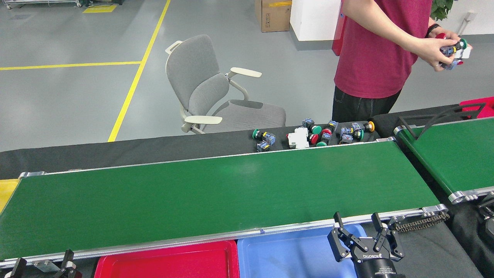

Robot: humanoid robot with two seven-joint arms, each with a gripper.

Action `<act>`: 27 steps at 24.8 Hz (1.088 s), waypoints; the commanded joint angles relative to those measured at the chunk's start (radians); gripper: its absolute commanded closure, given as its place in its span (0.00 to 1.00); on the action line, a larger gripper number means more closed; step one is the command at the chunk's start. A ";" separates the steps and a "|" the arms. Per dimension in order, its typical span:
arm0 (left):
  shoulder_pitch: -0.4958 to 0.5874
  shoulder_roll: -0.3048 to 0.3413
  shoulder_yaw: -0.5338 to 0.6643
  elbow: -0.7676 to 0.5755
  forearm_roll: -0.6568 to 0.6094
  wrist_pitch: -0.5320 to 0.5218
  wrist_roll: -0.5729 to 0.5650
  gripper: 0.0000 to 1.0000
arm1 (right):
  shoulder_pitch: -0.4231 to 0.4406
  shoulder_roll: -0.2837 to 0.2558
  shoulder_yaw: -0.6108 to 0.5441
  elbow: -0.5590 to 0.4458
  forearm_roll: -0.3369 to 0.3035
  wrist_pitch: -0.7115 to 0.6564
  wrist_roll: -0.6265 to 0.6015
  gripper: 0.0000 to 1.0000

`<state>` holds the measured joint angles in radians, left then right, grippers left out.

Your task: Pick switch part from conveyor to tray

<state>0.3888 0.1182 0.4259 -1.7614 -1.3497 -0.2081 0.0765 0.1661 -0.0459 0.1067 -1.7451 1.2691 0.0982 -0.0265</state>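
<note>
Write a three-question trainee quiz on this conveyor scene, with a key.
1. True or false: a switch part lies on the long conveyor.
2. Which tray is nearest the right gripper: A red, B blue, C yellow?
3. Fill in: the loose switch parts lie on the ___ cloth behind the belt.

Key: 1 false; 2 B; 3 black.

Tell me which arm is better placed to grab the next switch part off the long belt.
Probably right. The right gripper hangs open at the conveyor edge over the blue tray; the left gripper barely shows. No part is on the belt yet.
</note>
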 commanded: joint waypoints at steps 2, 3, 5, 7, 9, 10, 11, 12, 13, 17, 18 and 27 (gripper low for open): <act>-0.007 0.006 0.001 -0.009 -0.005 0.007 0.006 0.00 | -0.007 -0.003 -0.001 -0.014 0.001 -0.003 -0.007 0.02; -0.010 0.006 -0.001 -0.009 -0.005 0.007 0.006 0.00 | -0.008 -0.003 -0.001 -0.014 0.001 -0.003 -0.007 0.02; -0.013 0.008 -0.001 -0.001 -0.006 0.006 0.008 0.00 | -0.008 -0.003 0.001 -0.014 0.001 -0.003 -0.007 0.02; -0.011 0.008 -0.001 0.003 -0.006 -0.002 0.006 0.00 | -0.010 -0.005 0.001 -0.014 0.001 -0.003 -0.007 0.02; -0.010 0.008 -0.001 0.003 -0.006 -0.005 0.006 0.00 | -0.010 -0.003 0.001 -0.014 0.001 -0.003 -0.007 0.02; -0.008 0.009 -0.003 0.003 -0.006 -0.005 0.006 0.00 | -0.010 -0.003 0.001 -0.014 0.001 -0.003 -0.007 0.02; -0.005 0.011 -0.003 0.003 -0.006 -0.013 0.006 0.00 | -0.010 -0.003 0.001 -0.014 0.001 -0.003 -0.007 0.02; -0.004 0.009 -0.003 0.003 -0.006 -0.031 0.006 0.00 | -0.010 -0.003 0.001 -0.014 0.001 -0.003 -0.007 0.02; -0.002 0.006 -0.003 0.003 -0.005 -0.051 0.006 0.00 | -0.011 -0.003 0.001 -0.014 0.001 -0.003 -0.007 0.02; -0.001 0.005 -0.003 0.003 -0.006 -0.053 0.006 0.00 | -0.013 -0.002 0.001 -0.014 0.001 -0.003 -0.006 0.02; -0.001 0.005 -0.004 0.003 -0.006 -0.047 0.006 0.00 | -0.013 -0.003 0.001 -0.014 0.001 -0.003 -0.007 0.02; 0.002 0.014 -0.006 0.003 -0.003 -0.039 0.006 0.00 | -0.014 0.000 0.002 -0.014 0.001 -0.002 -0.006 0.02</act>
<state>0.3911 0.1194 0.4183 -1.7496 -1.3529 -0.2511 0.0767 0.1632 -0.0459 0.1090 -1.7451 1.2691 0.0981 -0.0265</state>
